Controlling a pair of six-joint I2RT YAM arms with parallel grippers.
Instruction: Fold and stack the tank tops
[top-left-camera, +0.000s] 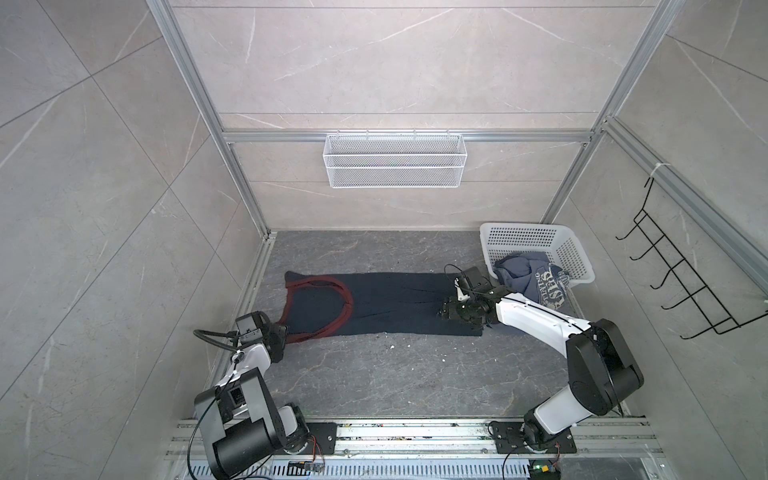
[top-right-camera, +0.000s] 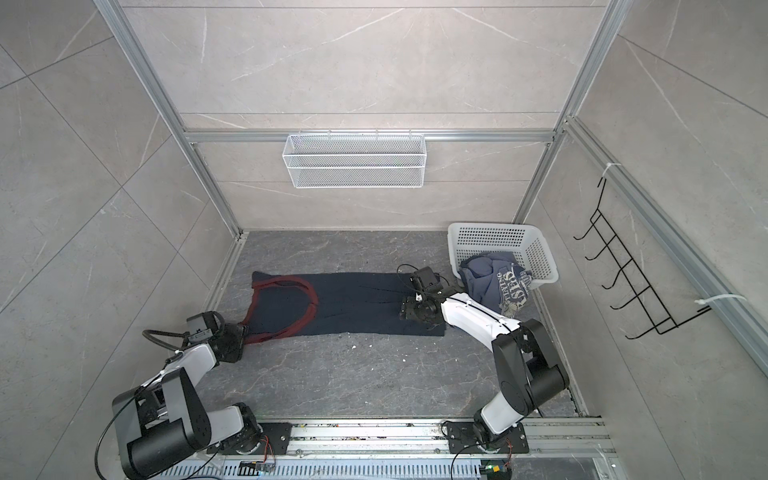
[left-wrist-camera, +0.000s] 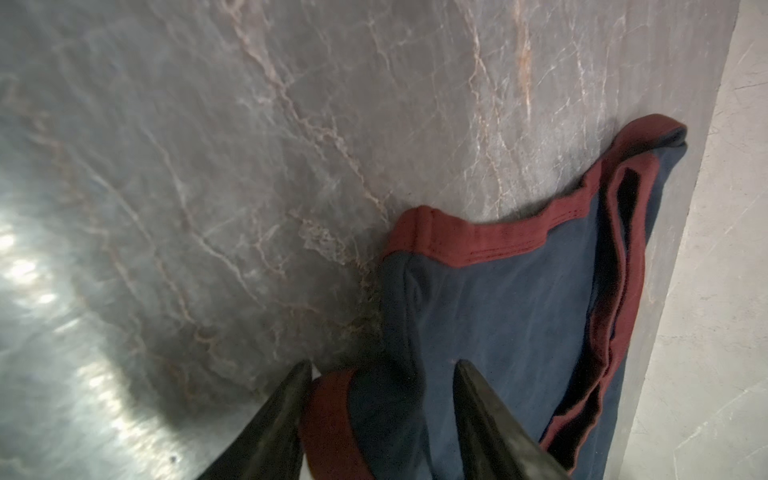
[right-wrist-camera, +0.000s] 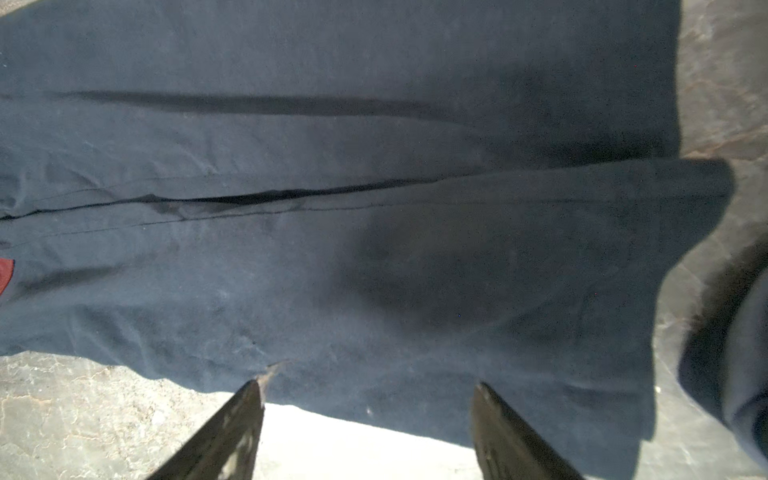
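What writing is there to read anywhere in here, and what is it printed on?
Slate-blue tank top hanging out of the white basket: large whitish letters, too blurred and creased to read.
Navy tank top: no print showing.
Nothing else carries text.

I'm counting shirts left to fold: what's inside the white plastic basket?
A crumpled slate-blue tank top with whitish lettering lies in the white basket, spilling over its near rim. Whatever might lie beneath it is covered.
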